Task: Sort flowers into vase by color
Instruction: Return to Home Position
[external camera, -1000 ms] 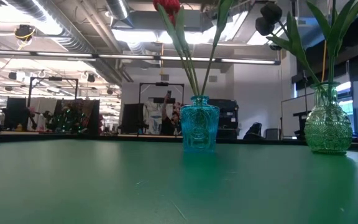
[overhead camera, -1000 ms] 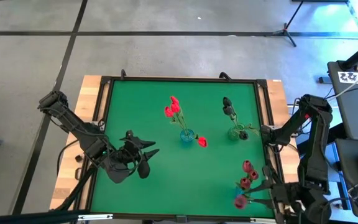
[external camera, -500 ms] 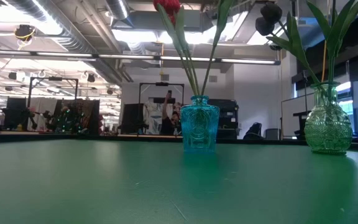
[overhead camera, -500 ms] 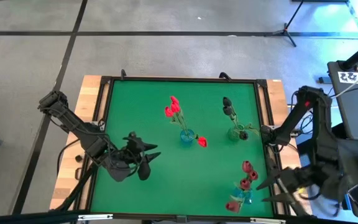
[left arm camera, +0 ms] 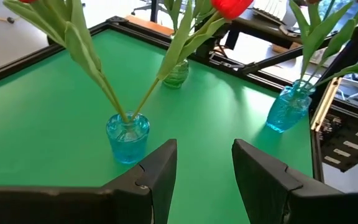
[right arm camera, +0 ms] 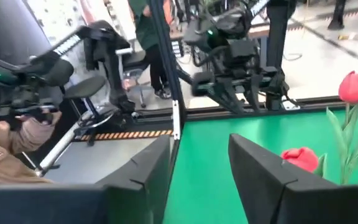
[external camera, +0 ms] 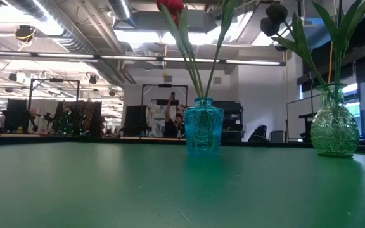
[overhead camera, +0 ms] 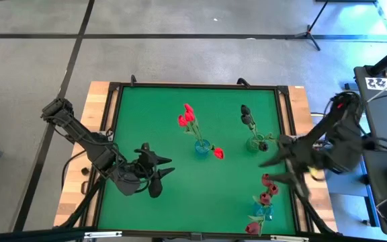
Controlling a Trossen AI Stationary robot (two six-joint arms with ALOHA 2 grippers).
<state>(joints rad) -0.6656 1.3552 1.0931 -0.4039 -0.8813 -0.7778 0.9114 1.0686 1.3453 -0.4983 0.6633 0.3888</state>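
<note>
**Bench** [overhead camera: 146,107]: green top in a dark frame, carrying three vases. All places below are taken from the centre blue vase [overhead camera: 202,147], which stands near mid-bench.

**Left arm**: is held well above the bench on its own side of the centre blue vase. The left tool [overhead camera: 171,166] points toward that vase and sits well short of it. Its fingers are parted with a clear gap and nothing is between them.

**Right arm**: reaches in from the opposite side of the centre blue vase, past the green vase. The right tool [overhead camera: 266,171] hangs over the bench with its fingers partly open, and it is empty.

**Green vase** [overhead camera: 255,143]: near the centre blue vase on the right arm's side, not touching it.

**Second blue vase** [overhead camera: 264,212]: well apart from the centre blue vase, also on the right arm's side, close to the bench edge.

**Flowers**, by vase:
- Bright red heads [overhead camera: 187,117] stand in the centre blue vase on splayed stems, and one droops low just beside it.
- Dark maroon heads [overhead camera: 246,115] stand in the green vase.
- Dusty red-pink heads [overhead camera: 267,189] stand in the second blue vase.
</note>
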